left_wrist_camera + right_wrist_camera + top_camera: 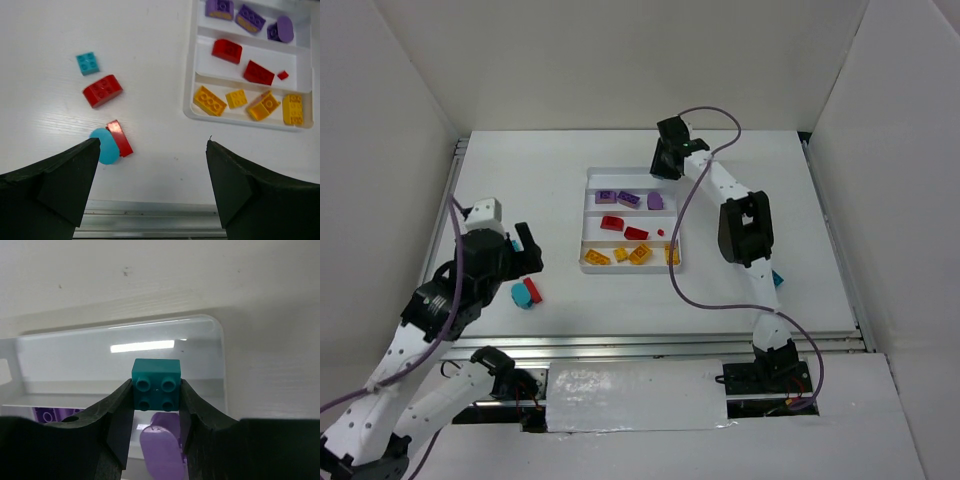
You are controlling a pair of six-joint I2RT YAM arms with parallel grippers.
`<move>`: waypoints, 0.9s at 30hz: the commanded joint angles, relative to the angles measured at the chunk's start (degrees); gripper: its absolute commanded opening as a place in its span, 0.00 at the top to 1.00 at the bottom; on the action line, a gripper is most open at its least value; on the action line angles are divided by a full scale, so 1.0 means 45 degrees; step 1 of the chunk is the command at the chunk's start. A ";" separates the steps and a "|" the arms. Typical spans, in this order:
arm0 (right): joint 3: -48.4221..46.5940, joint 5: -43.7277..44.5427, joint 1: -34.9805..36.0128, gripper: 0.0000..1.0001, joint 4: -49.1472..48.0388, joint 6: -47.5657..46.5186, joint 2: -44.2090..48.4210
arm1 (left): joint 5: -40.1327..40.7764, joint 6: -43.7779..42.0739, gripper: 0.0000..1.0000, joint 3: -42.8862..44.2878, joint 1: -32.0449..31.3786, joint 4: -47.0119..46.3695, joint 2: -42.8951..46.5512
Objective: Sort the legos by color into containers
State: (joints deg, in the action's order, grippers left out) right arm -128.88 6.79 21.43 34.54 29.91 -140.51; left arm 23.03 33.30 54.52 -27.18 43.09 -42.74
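Starting overhead: spotting the right claw (670,160) at upper centre, poised over the top edge of the white tray (625,179). Lower left, finding the left claw (525,252) near a small cluster of loose bricks (527,293) on the table (620,300).

Moving to the left wrist view: reading wide-open jaws, gripping nothing. Counting four strays at left: teal square (87,63), red block (102,90), and red slab (120,138) touching a pale blue round piece (102,147). Noting purple bricks (250,17), red bricks (227,50) and yellow bricks (237,98) sorted in rows at upper right.

Switching to the right wrist view: clamped squarely on a teal brick (156,384), studs facing the lens, above the tray's unfilled strip.

Judging these light, stiff and slick-sided. Best pinched across flat opposite walls, never over a rounded top.
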 commanded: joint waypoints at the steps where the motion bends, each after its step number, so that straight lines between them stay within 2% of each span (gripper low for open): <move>1: 0.0142 0.0055 -0.0192 0.82 -0.0175 -0.0552 0.0539 | 0.2050 -0.0113 0.01 -0.0259 0.0063 -0.0216 0.1000; 2: 0.0240 -0.0004 -0.0192 0.78 -0.0235 -0.0650 0.0521 | 0.1993 -0.0173 0.01 -0.0357 0.0237 -0.0240 0.1137; 3: 0.0106 0.0054 -0.0192 0.64 -0.0061 -0.0709 0.0482 | 0.1818 -0.0154 0.00 -0.0339 0.0278 -0.0201 0.1177; 7: 0.0221 0.0093 -0.0173 0.39 0.0000 -0.1002 0.0539 | 0.1544 -0.0212 0.01 -0.0319 0.0259 -0.0103 0.0827; 12: 0.0339 0.0015 -0.0173 0.30 -0.0021 -0.1178 0.0833 | 0.1524 -0.0212 0.00 -0.0280 0.0298 -0.0103 0.0456; 16: 0.0922 -0.0315 0.0022 0.29 0.0000 -0.1178 0.2235 | 0.1369 -0.0173 0.00 -0.0339 0.0512 -0.0201 0.0163; 19: 0.3534 -0.0705 0.0782 0.28 -0.1130 -0.1236 0.4927 | 0.1114 0.0176 0.00 -0.0358 0.1214 -0.0220 -0.0442; 20: 0.5166 -0.0746 0.1036 0.23 -0.1830 -0.1275 0.5727 | 0.0843 0.0449 0.00 -0.0320 0.1525 -0.0124 -0.0927; 21: 0.5917 -0.0804 0.1541 0.17 -0.2088 -0.1257 0.7186 | 0.0685 0.1167 0.00 -0.0319 0.1663 0.0071 -0.1202; 22: 0.6621 -0.0863 0.1798 0.16 -0.2323 -0.1237 0.7838 | 0.0568 0.1600 0.01 -0.0358 0.1761 0.0150 -0.1476; 23: 0.7962 -0.1154 0.2071 0.01 -0.2712 -0.1217 0.8502 | 0.0489 0.2126 0.01 -0.0474 0.1936 0.0228 -0.2059; 24: 0.8633 -0.1350 0.2499 0.00 -0.2890 -0.1101 0.9727 | 0.0547 0.3118 0.01 -0.0611 0.1958 0.0229 -0.2316; 27: 1.1133 -0.1934 0.3126 0.01 -0.3554 -0.0711 1.1960 | 0.0159 0.3967 0.01 -0.1742 0.2036 -0.0958 -0.3195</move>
State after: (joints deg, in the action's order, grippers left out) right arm -86.13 1.52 33.85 24.32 25.50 -95.11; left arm 26.17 43.75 50.65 -18.48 41.56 -54.70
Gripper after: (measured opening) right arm 0.993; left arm 0.994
